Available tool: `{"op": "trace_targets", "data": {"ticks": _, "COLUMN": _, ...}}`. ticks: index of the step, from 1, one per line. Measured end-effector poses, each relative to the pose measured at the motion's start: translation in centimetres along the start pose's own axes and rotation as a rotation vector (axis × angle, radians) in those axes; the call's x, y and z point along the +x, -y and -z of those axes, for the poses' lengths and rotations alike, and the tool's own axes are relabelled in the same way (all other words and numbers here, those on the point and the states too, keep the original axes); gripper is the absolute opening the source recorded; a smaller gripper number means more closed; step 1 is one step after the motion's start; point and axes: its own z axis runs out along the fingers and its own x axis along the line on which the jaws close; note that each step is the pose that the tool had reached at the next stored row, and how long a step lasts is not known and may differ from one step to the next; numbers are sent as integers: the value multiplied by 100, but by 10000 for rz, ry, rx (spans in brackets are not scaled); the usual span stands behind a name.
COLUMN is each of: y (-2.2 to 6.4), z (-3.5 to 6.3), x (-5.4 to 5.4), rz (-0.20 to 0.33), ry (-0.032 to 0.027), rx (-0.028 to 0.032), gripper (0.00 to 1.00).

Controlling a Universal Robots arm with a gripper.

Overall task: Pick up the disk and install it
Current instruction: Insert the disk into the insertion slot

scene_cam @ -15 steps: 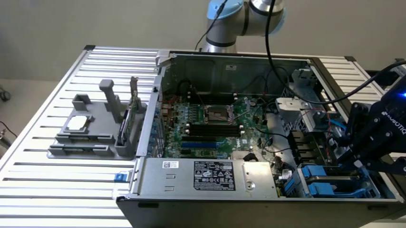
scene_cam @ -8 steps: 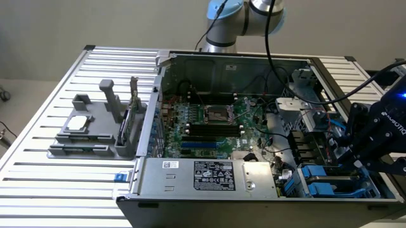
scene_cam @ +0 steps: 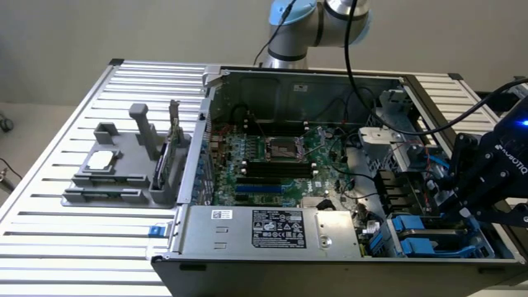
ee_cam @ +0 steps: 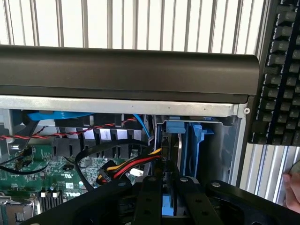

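I see the gripper (ee_cam: 163, 199) closed on the disk (ee_cam: 180, 154), standing it on edge in the blue drive bay (scene_cam: 429, 238) at the case's corner; seating looks unfinished.

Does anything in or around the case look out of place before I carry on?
Mostly tidy. One oddity: a person's hand shows at the frame edge in the wrist view, beside the keyboard and close to the gripper, which sits low at the blue drive carrier. Cables lie loose nearby.
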Motion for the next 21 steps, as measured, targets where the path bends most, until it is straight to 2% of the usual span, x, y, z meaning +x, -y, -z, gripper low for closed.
{"op": "trace_targets", "data": {"ticks": 21, "y": -6, "z": -46, "x": 1, "rz": 6, "ry": -1, "rx": 0, "gripper": 17}}
